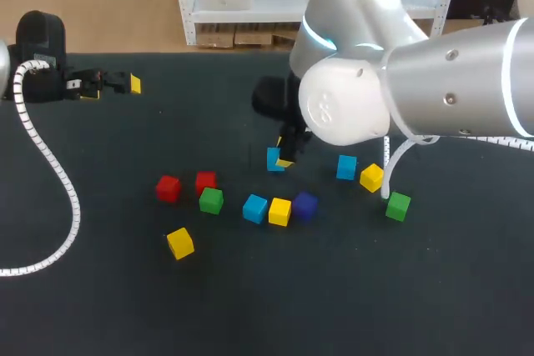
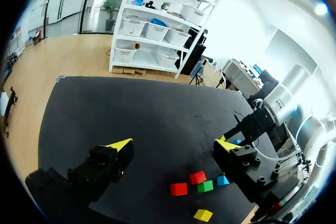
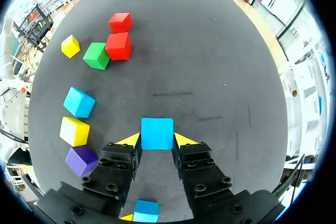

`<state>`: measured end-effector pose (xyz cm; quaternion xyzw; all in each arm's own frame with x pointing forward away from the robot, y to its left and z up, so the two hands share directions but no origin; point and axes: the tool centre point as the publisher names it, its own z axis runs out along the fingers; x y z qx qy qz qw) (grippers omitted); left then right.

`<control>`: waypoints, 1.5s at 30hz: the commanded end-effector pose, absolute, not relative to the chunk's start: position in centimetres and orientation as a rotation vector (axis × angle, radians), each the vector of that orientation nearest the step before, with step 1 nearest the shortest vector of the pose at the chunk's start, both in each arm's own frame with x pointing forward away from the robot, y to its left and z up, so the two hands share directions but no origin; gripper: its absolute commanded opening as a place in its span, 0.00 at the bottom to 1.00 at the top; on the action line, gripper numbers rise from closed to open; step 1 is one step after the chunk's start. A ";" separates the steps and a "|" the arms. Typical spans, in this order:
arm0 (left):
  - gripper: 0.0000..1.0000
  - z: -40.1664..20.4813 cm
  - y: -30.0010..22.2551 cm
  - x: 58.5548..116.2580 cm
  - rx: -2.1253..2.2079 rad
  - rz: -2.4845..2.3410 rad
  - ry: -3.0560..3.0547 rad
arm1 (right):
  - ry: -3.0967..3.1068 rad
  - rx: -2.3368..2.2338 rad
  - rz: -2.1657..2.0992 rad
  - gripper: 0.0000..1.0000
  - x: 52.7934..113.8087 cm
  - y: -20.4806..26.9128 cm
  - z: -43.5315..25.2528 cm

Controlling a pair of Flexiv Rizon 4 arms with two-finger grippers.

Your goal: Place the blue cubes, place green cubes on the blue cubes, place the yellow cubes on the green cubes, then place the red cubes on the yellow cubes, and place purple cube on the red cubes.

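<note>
Yellow tips of the right gripper (image 3: 157,141) press the blue cube (image 3: 157,132) from two opposite sides, so it is gripped. The cube looks small, stiff and probably light, with smooth flat faces that could slip or twist if pinched off-centre. Flat pads on flat faces, near the middle and never across corners, seems the sound hold. It is near the middle of the table (image 1: 100,306), a little farther from the near edge than the purple cube (image 1: 304,204); whether it is lifted I cannot tell. The left gripper (image 2: 173,145), by the far left corner, stands wide open and empty.
</note>
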<state>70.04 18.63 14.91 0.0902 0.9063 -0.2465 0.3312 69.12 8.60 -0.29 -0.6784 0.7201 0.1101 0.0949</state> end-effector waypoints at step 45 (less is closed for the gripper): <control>1.00 15.0 18.5 70.0 0.233 -0.637 2.375 | 2.135 -2.032 0.324 0.58 69.7 8.7 -0.6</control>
